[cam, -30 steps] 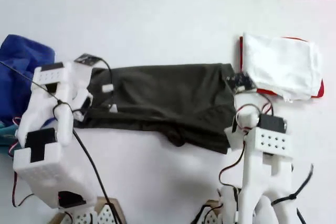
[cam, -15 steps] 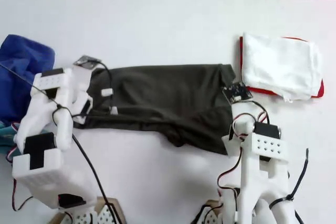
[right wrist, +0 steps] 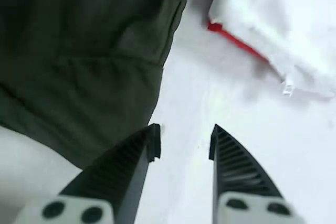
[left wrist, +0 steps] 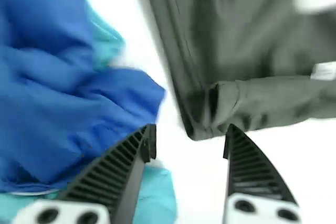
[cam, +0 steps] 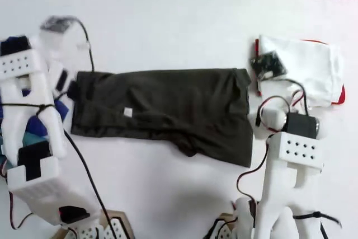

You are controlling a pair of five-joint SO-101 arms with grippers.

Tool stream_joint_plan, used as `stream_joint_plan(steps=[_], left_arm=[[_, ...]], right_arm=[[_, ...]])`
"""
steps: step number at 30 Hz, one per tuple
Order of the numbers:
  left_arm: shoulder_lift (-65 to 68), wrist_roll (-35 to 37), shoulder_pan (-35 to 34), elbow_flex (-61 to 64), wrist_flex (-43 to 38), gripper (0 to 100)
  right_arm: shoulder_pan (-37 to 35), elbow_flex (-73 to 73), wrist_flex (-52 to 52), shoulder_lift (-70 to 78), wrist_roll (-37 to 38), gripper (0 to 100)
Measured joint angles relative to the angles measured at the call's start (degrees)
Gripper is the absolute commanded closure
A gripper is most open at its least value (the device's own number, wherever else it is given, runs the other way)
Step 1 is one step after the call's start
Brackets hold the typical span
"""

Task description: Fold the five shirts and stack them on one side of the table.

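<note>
A dark olive shirt (cam: pixel 168 107) lies folded into a long band across the middle of the table. At its left end my left gripper (cam: pixel 66 85) hangs open above the table, between the shirt's corner (left wrist: pixel 220 103) and a crumpled blue shirt (left wrist: pixel 58 72) lying on a teal one (left wrist: pixel 157 203). My right gripper (right wrist: pixel 185 129) is open over bare table, just off the olive shirt's right edge (right wrist: pixel 79 51). Beyond it a folded white shirt (right wrist: pixel 283 19) rests on a red one (right wrist: pixel 236 43).
The white-on-red stack (cam: pixel 302 74) sits at the right side. The blue and teal pile (cam: pixel 33 124) lies at the left edge under my left arm. Bare table (cam: pixel 168 26) stretches behind the olive shirt, and in front between the arm bases.
My left arm has swung left and back off the olive shirt's left end, which now lies flat. The right gripper has drawn back from the shirt's right edge toward the white stack.
</note>
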Motion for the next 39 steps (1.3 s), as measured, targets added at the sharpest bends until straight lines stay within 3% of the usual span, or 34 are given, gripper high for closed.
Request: stream_joint_plan(steps=[4,10,17,26,39], left_arm=[[0.1,1.8,1.8,-2.6,0.4,99],[6.6,6.2,6.2,-2.7,-3.3,97],[22.0,10.1,12.5,-8.1,-10.9,97],[41.1,11.0,12.6,-33.6,-11.5,97],[59.3,11.2,11.9,-59.5,-4.4,97]], right_arm=[[-1.1,-2.7,-4.7,0.0,-7.0,98.5],[-9.1,-2.7,-15.0,2.5,-10.2,97.9],[-13.9,-6.2,-27.7,23.7,-10.4,97.9],[-14.6,-21.5,-28.9,47.0,-10.5,97.9],[-13.5,-37.9,-29.5,68.7,-10.4,97.9]])
